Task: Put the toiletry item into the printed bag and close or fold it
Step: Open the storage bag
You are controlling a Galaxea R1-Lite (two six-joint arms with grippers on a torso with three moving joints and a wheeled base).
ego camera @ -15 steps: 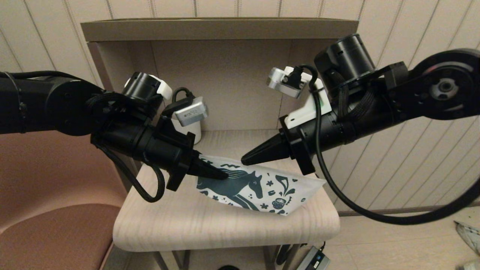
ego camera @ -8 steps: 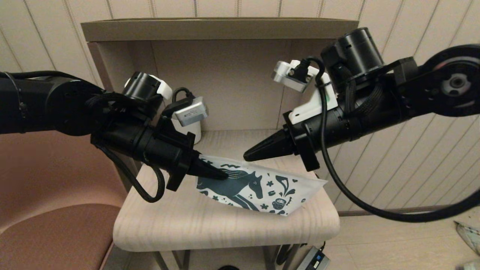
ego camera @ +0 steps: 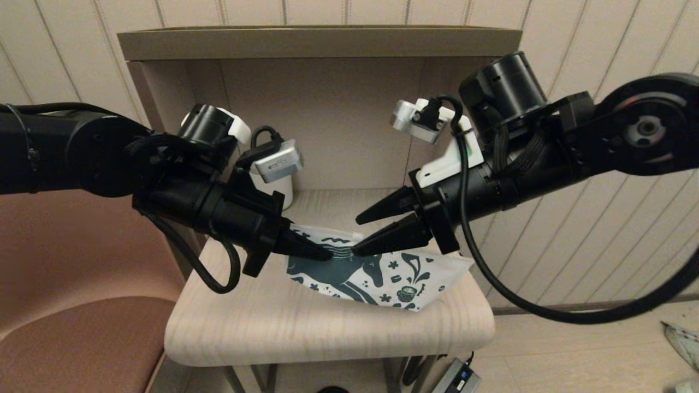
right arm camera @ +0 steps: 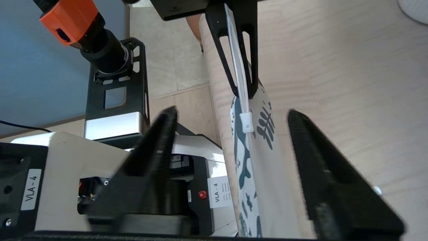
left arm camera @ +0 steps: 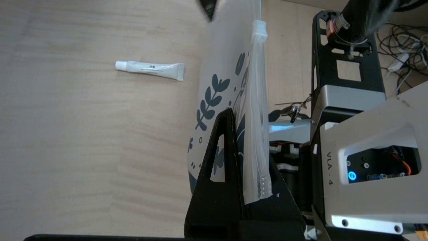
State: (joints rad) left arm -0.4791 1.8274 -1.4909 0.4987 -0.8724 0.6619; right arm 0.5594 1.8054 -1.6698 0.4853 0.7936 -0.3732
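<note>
The printed bag [ego camera: 393, 273] stands on edge on the wooden top, a white pouch with a teal horse. My left gripper [ego camera: 327, 254] is shut on the left end of its zipper strip [left arm camera: 259, 100]. My right gripper [ego camera: 357, 234] is open, one finger on each side of the bag's top edge, close to the left fingertips. In the right wrist view the white zipper slider [right arm camera: 246, 121] lies between the open fingers, just in front of the left gripper [right arm camera: 244, 90]. A small white tube [left arm camera: 150, 68], the toiletry item, lies flat on the wood behind the bag, hidden in the head view.
A white ribbed mug [ego camera: 276, 188] stands at the back left of the shelf niche, behind my left wrist. The niche's side walls and top board [ego camera: 317, 41] close in the space. The table's rounded front edge [ego camera: 327, 349] is near. A pink seat [ego camera: 71, 327] is at the left.
My right gripper has gone from shut to open at the bag's top edge beside the left fingertips. The left gripper and the bag have stayed put.
</note>
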